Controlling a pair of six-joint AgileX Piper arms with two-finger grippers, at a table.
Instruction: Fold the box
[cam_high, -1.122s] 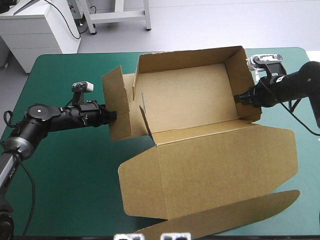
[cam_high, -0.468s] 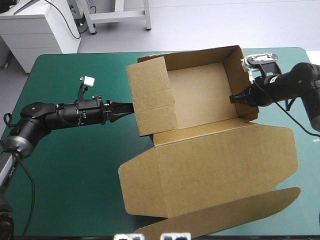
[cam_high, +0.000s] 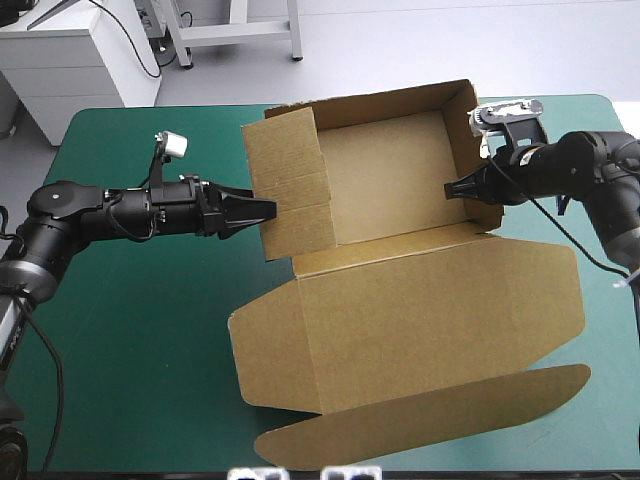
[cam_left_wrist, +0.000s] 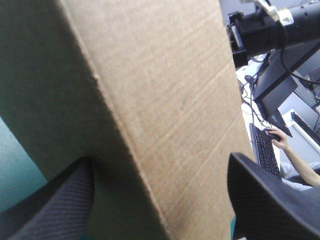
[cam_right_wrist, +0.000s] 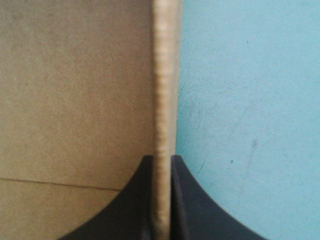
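Fingers of the left gripper (cam_high: 267, 211) stand wide apart, holding nothing. In the left wrist view a folded corner of the brown box (cam_left_wrist: 165, 100) sits between them, clear of both black fingers as far as I can see. That corner belongs to the left side panel (cam_high: 295, 185), which is raised and creased into bands. It lies straight ahead of the gripper, fingertips astride its edge. Whether they touch it I cannot tell from above.

The panel's long axis runs from the far edge toward the near edge, square across the arm's line of reach (so a forward push would tip it inward over the floor (cam_high: 385, 175), not slide it along).

On the opposite side, the right gripper (cam_high: 450, 190) is pinched on the top edge of the right wall (cam_high: 470, 150). The right wrist view shows the board's edge (cam_right_wrist: 162, 100) clamped between near-closed fingers, with teal-green cover (cam_right_wrist: 240, 100) outside the wall.

Box position: tray open at the centre-right of the table, lid (cam_high: 430, 310) flat toward the near edge, its curved tuck flap (cam_high: 430, 420) nearest the robot.

Judgement: the left arm is the free one and nearer the panel, and the right serves as anchor. The move depends on the panel being ahead and crosswise.
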